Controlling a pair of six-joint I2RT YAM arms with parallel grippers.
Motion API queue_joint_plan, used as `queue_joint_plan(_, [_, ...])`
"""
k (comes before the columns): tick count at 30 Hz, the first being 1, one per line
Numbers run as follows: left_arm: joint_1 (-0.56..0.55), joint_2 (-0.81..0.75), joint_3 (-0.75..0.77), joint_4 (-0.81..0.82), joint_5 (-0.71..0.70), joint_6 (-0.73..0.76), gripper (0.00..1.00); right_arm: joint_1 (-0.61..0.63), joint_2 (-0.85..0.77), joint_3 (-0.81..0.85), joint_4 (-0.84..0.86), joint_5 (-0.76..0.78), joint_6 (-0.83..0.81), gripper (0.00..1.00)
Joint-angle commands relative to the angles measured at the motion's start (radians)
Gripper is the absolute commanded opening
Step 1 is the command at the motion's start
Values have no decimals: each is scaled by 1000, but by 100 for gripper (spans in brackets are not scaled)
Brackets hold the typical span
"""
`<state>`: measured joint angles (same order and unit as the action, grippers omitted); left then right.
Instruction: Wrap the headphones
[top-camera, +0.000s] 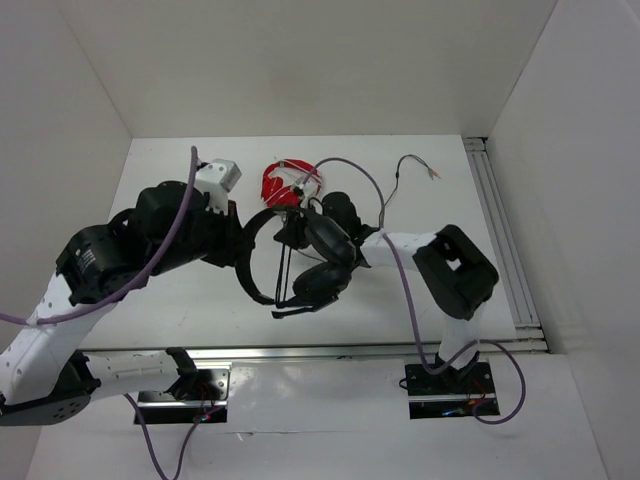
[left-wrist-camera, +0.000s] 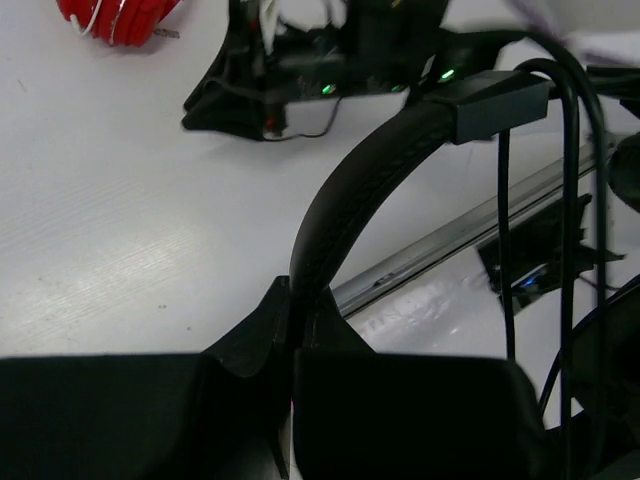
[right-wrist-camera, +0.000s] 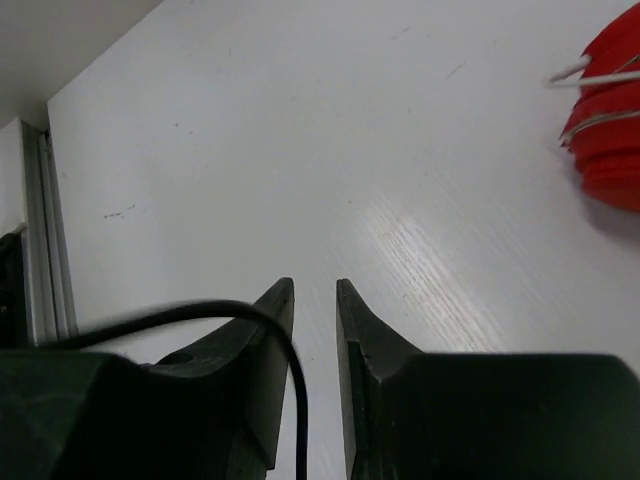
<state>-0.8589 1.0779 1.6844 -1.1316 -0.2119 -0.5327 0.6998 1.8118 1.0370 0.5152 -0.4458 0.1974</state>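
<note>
The black headphones (top-camera: 322, 262) hang above the table, headband (top-camera: 247, 262) to the left and earcups to the right. My left gripper (top-camera: 238, 238) is shut on the headband (left-wrist-camera: 345, 190), which arcs up out of the closed fingers (left-wrist-camera: 255, 335). Two runs of the thin black cable (left-wrist-camera: 570, 250) drop straight down at the right of the left wrist view. My right gripper (top-camera: 310, 213) sits behind the earcups, close to the red headphones. Its fingers (right-wrist-camera: 280, 310) stand slightly apart. The cable (right-wrist-camera: 200, 308) loops over its left finger and falls loosely through the gap, not pinched.
Small red headphones (top-camera: 287, 181) lie on the table just behind the black ones, also seen as red headphones (right-wrist-camera: 610, 120) at the right wrist view's edge. A loose thin wire (top-camera: 410, 165) lies at the back right. Metal rails (top-camera: 500, 230) run along the right and front edges.
</note>
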Motion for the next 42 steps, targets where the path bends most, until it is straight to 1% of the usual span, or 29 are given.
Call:
queue_joint_plan(1, [-5,11,144,41,25,-105,0,18,117,32,258,-36,134,32])
queue_joint_plan(5, [-5,22,242,-26,-95,-174,0,38,216,46,331,-27,177,34])
queue_joint_plan(9, [4,34,296,-103,-223,-228,0,49,236,-44,394,-2,192,34])
queue_joint_plan(12, [43,54,287,-123,-316,-243,0,58,179,-173,416,44,165,34])
queue_joint_plan(14, [134,79,287,-102,-316,-219,0,58,117,-274,416,73,154,34])
queue_joint_plan(15, [217,105,287,-91,-293,-186,0,58,92,-307,416,100,143,31])
queue_joint_plan(16, [263,119,287,-77,-273,-165,0,58,61,-340,407,126,143,27])
queue_joint_plan(17, [312,137,287,-60,-206,-147,0,72,-9,-404,396,160,143,16])
queue_joint_plan(18, [363,155,299,-36,-169,-119,0,107,-46,-435,367,252,143,1])
queue_joint_plan(19, [417,175,299,-27,-124,-119,0,137,-87,-457,330,319,155,0])
queue_joint_plan(20, [516,212,313,-17,-83,-107,0,173,-130,-488,284,384,155,0])
queue_joint_plan(21, [558,227,313,-7,-17,-107,0,217,-211,-502,252,448,142,0])
queue_joint_plan(22, [596,243,313,19,0,-107,0,304,-250,-511,176,572,142,0])
queue_joint_plan(24, [675,289,313,39,9,-116,0,390,-327,-511,93,672,142,0])
queue_joint_plan(25, [690,309,302,39,-3,-116,0,435,-397,-499,-5,764,132,0])
queue_joint_plan(26, [699,326,282,50,-30,-133,0,533,-431,-480,-65,815,132,0])
queue_joint_plan(28, [721,353,233,61,-81,-144,0,631,-503,-399,-176,954,132,0])
queue_joint_plan(29, [730,353,198,73,-98,-168,0,721,-515,-362,-279,987,132,0])
queue_joint_plan(31, [730,353,72,124,-148,-178,0,802,-525,-240,-377,1036,132,0])
queue_joint_plan(32, [730,340,26,145,-162,-178,0,881,-525,-198,-456,1103,108,0])
queue_joint_plan(33, [739,330,-51,168,-184,-191,0,917,-525,-116,-489,1133,88,0])
queue_joint_plan(34, [739,330,-86,179,-194,-191,0,947,-516,-68,-527,1159,68,0])
queue_joint_plan(35, [739,330,-145,179,-195,-176,0,995,-505,-20,-609,1241,28,0])
queue_joint_plan(36, [739,330,-173,179,-205,-162,0,1006,-490,26,-651,1281,5,0])
queue_joint_plan(37, [739,330,-198,190,-205,-145,0,1006,-459,123,-699,1317,-15,0])
queue_joint_plan(38, [739,339,-222,200,-205,-115,0,997,-444,167,-763,1382,-74,0])
queue_joint_plan(40, [683,340,-304,234,-179,-60,0,962,-415,285,-817,1417,-166,0])
queue_joint_plan(41, [661,340,-321,234,-179,-50,0,933,-376,323,-857,1471,-250,0])
queue_joint_plan(42, [615,330,-357,245,-179,-29,0,841,-352,424,-900,1472,-275,0])
